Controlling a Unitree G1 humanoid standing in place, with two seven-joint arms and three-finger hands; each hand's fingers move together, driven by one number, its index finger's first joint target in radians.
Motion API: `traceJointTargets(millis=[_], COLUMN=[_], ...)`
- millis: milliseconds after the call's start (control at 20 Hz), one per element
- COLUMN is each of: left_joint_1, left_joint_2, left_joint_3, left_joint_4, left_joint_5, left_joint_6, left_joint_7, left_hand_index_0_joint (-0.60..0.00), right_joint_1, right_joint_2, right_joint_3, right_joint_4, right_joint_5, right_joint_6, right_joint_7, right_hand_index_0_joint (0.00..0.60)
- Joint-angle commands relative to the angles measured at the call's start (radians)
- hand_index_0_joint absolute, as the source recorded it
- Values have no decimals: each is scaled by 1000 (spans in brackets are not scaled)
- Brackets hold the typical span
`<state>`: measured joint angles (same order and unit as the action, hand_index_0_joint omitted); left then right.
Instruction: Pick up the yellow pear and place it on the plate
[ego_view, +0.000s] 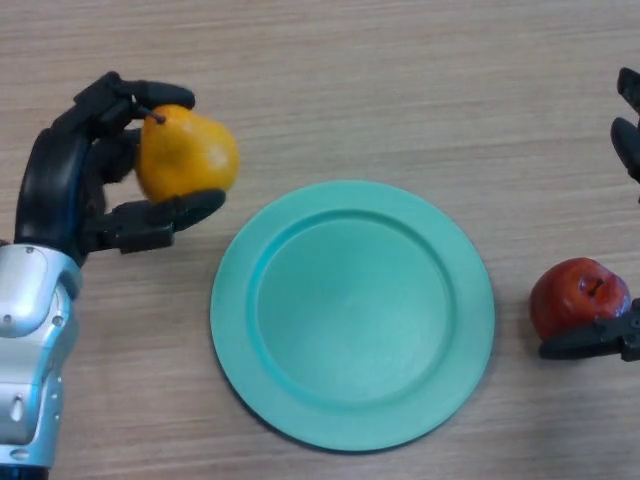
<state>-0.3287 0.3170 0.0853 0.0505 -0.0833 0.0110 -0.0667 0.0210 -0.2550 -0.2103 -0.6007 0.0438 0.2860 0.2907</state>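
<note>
I have the yellow pear (187, 153) in my left hand (75, 185), with my fingers (150, 95) curled over its top by the stem and my thumb under its lower side, so the fruit is pinched between them. It sits just left of the green plate (240, 330), close to the plate's upper left rim but not over it. I cannot tell from this view whether the pear is lifted off the table (400, 80) or only just touching it.

My judgement is that the grasp is done and the carry is the step in hand. The next move calls for bringing the pear rightward until it hangs over the middle of the plate, lowering it into the flat well, and only then loosening my hold. A pear is rounded and heavy at the base, so I expect it could roll if I let go too high or on the sloping rim; setting it down low and central looks safest.

The plate holds nothing at present; its whole surface shows bare.

My right hand (600, 340) shows at the far side, right of the plate, partly cut by the edge. A red apple (578, 295) lies beside the plate's right rim, and my right hand's lower digit only overlaps it in this view. That hand does not grip the apple.
</note>
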Motion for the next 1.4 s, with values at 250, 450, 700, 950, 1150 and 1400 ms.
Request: traceJointTargets(millis=[250,450,700,950,1150,1400], left_joint_1=[-1,22,6,-84,-191,-257], left_joint_2=[52,55,76,111,133,110], left_joint_3=[88,98,114,102,74,39], left_joint_4=[-67,-71,151,470,771,920], left_joint_5=[48,57,105,153,222,218], left_joint_6=[-196,-216,-405,-589,-715,-752], left_joint_7=[61,65,123,224,318,307], left_hand_index_0_joint=[-600,-600,-600,-600,-600,-600], right_joint_1=[-24,-24,-18,-6,-15,-18], right_joint_2=[-27,-30,-28,-24,-24,-28], right_joint_3=[-19,-20,-26,-21,-24,-22], right_joint_4=[-42,-52,-59,-63,-66,-64], right_joint_5=[56,57,53,41,52,47], right_joint_6=[-134,-131,-135,-136,-123,-116], right_joint_7=[-33,-27,-26,-16,-19,-21], right_hand_index_0_joint=[0,0,0,0,0,0])
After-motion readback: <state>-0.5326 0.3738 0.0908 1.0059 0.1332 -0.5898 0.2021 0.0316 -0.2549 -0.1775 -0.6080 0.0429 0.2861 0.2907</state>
